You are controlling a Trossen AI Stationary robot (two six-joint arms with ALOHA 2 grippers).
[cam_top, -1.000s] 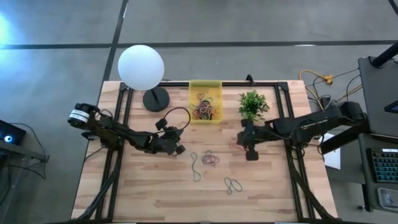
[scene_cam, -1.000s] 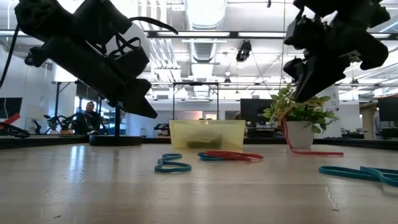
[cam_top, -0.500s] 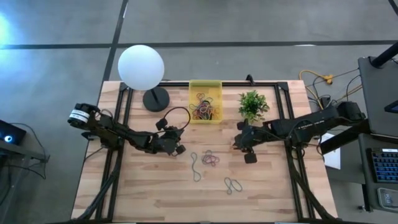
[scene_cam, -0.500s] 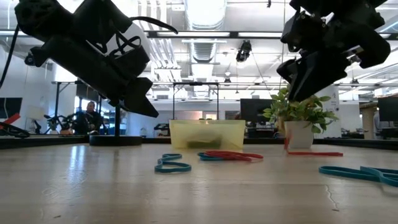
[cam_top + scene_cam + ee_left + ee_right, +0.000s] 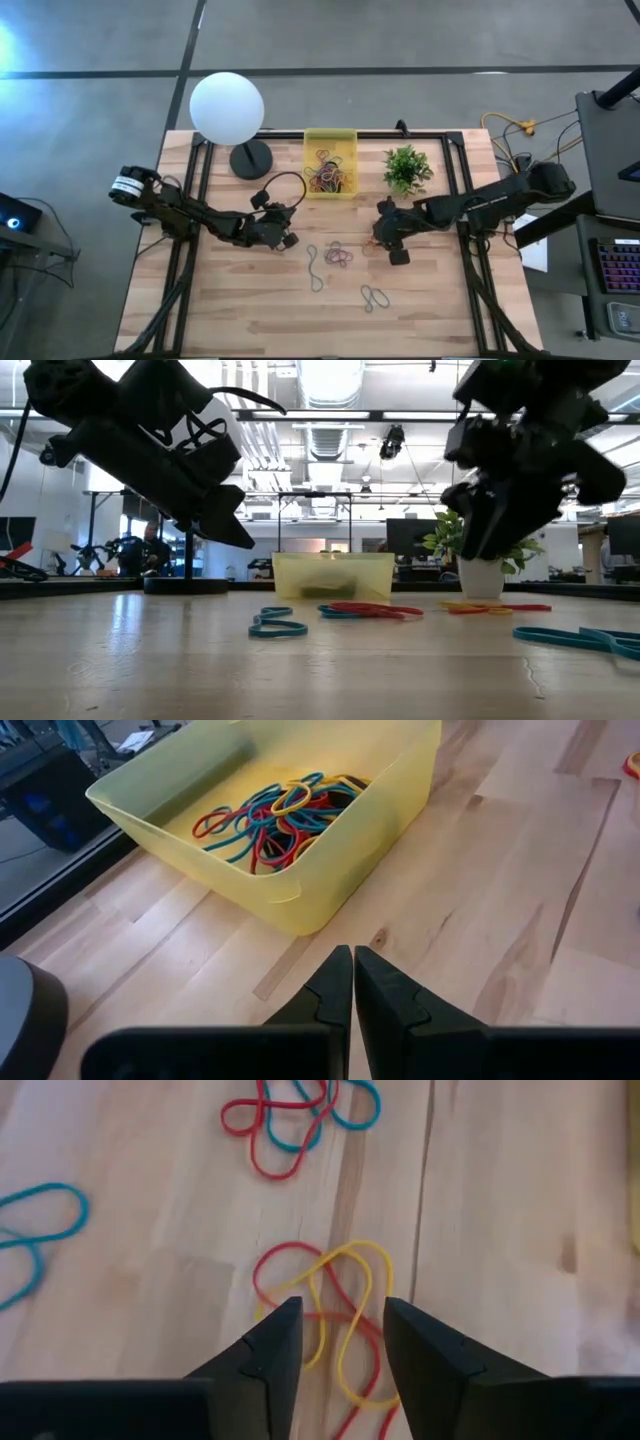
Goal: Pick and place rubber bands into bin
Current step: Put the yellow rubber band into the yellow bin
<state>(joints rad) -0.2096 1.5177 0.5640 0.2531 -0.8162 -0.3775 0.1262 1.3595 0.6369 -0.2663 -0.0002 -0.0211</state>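
Right jaws (image 5: 335,1342) parted, poised over red and yellow rubber bands (image 5: 335,1315) on the surface, right of the bin (image 5: 330,163). Left jaws (image 5: 352,985) clenched, idle near it. Pick step: descend, close, then carry.

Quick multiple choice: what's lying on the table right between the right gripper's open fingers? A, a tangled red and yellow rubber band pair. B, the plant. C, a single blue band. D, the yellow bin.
A: the right wrist view shows the right gripper open over a red and yellow tangle of rubber bands on the wood; the blue bands lie farther off and the bin sits across the table.
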